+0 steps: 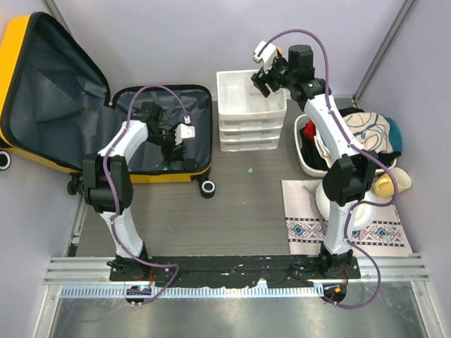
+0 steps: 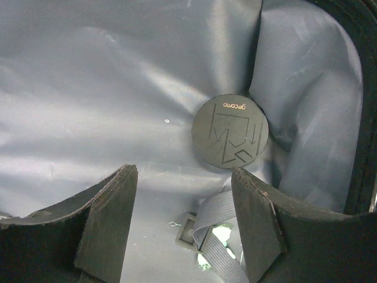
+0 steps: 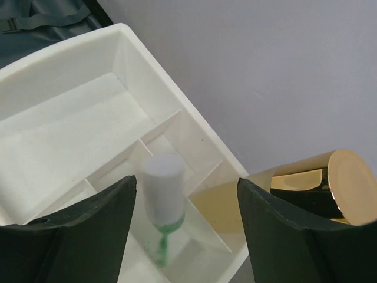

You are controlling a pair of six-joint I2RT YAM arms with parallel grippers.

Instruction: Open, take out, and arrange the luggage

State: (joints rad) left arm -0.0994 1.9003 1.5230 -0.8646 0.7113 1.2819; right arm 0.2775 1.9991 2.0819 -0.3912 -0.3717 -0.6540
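The yellow luggage (image 1: 15, 77) lies open at the left. Its lid leans on the left wall and its base (image 1: 201, 134) lies flat, showing dark grey lining. My left gripper (image 1: 184, 137) is open and empty inside the base. In the left wrist view it (image 2: 182, 174) hovers over the lining (image 2: 106, 100), a round logo disc (image 2: 230, 131) and a grey strap with a buckle (image 2: 221, 215). Something green (image 2: 221, 236) shows under the strap. My right gripper (image 1: 262, 67) is open above the white drawer organizer (image 1: 250, 130). A blurred white-capped green tube (image 3: 163, 188) is between its fingers, touching neither.
The organizer's top tray (image 3: 70, 135) has small divided compartments. A gold cap (image 3: 330, 183) shows beside the tray. A white basin (image 1: 304, 158) heaped with clothes stands at the right. A patterned mat (image 1: 310, 225) lies in front of it. Grey walls close in on the left, back and right.
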